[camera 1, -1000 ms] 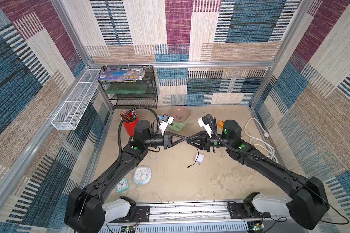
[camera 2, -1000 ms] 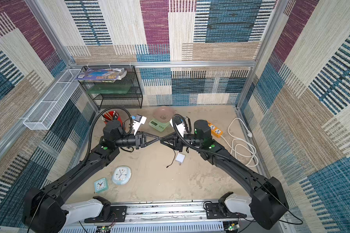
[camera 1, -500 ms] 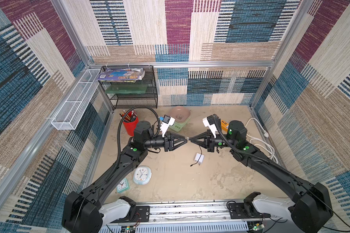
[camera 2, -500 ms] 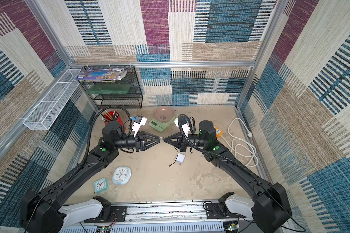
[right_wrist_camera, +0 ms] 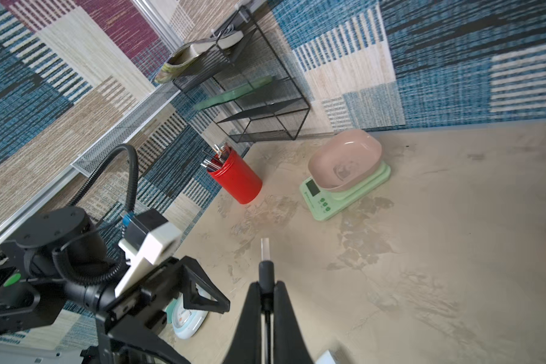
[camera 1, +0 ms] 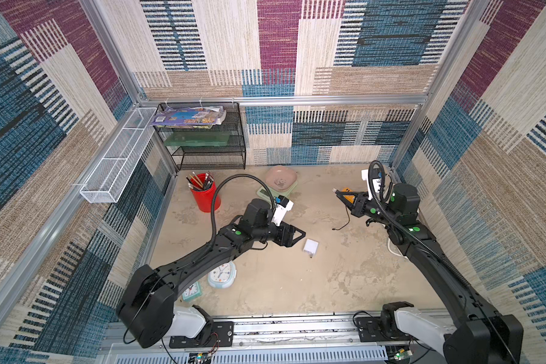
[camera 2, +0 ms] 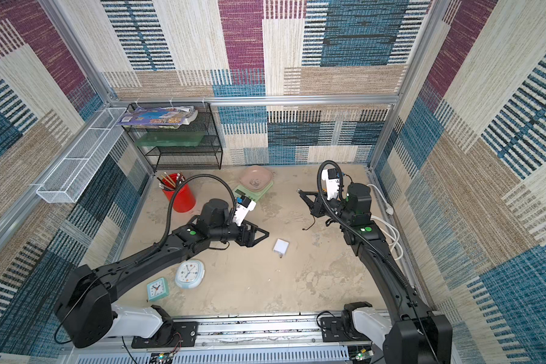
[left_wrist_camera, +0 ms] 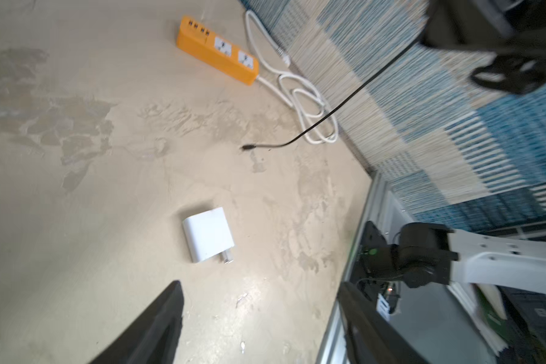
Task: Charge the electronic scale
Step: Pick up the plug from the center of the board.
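The electronic scale (camera 1: 265, 193) (camera 2: 245, 193) (right_wrist_camera: 320, 201), mint green with a pink tray on top, stands at the back centre. My right gripper (camera 1: 337, 191) (camera 2: 299, 191) (right_wrist_camera: 266, 285) hovers to its right, shut on the plug (right_wrist_camera: 265, 252) of a thin black cable. The cable's free end (camera 1: 333, 229) (left_wrist_camera: 248, 147) hangs in the air. A white charger block (camera 1: 310, 246) (camera 2: 281, 246) (left_wrist_camera: 208, 234) lies flat in the middle. My left gripper (camera 1: 297, 239) (camera 2: 260, 241) (left_wrist_camera: 260, 286) is open and empty just left of the block.
An orange power strip (left_wrist_camera: 218, 52) with a white cord (camera 2: 388, 227) lies by the right wall, behind my right gripper. A red pencil cup (camera 1: 205, 197) stands at the back left before a black mesh rack (camera 1: 202, 141). Two clocks (camera 1: 222, 274) (camera 1: 191, 290) lie under my left arm.
Both grippers met at the centre over the cable. My left gripper has opened, let go and drawn back. My right gripper has closed on the plug and carried it back to the right.
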